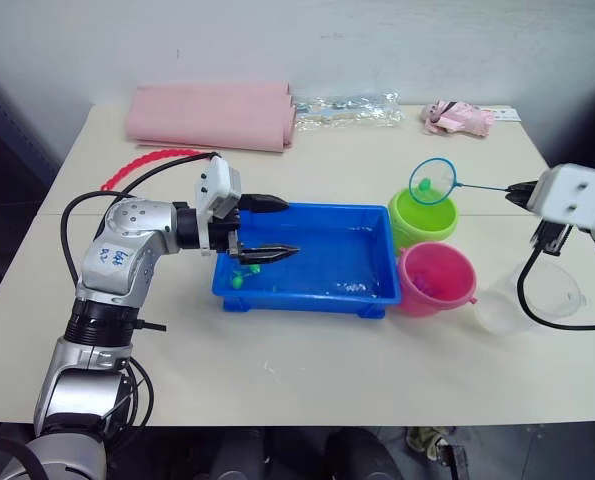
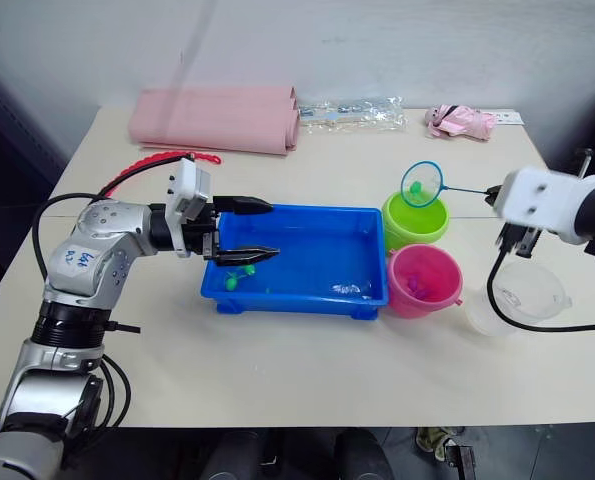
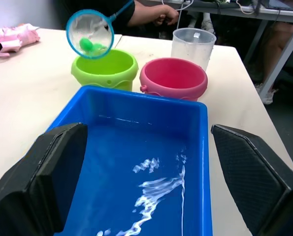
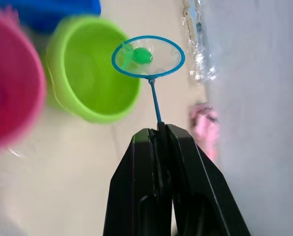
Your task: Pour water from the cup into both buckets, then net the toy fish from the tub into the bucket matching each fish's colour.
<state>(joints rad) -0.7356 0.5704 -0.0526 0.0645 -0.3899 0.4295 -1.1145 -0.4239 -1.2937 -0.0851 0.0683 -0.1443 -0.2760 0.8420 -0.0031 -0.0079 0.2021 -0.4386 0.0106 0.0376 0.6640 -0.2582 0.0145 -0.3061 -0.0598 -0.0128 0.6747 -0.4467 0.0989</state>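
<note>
Left gripper (image 1: 269,228) hovers over the tub's (image 1: 372,300) near end, fingers spread wide, empty. Right gripper (image 4: 159,129) is clamped on the net (image 1: 433,183) handle. Net hoop sits above the green bucket (image 1: 423,221), carrying a green fish (image 4: 142,55). Pink bucket (image 1: 435,279) touches the tub; cup (image 1: 532,295) stands beyond it. Step in hand: netting. Next move likely: tip net over green bucket.

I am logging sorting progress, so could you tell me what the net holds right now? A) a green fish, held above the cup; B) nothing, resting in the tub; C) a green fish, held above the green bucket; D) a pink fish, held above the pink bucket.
C: the net in the right gripper carries a green fish above the lime green bucket.
</note>
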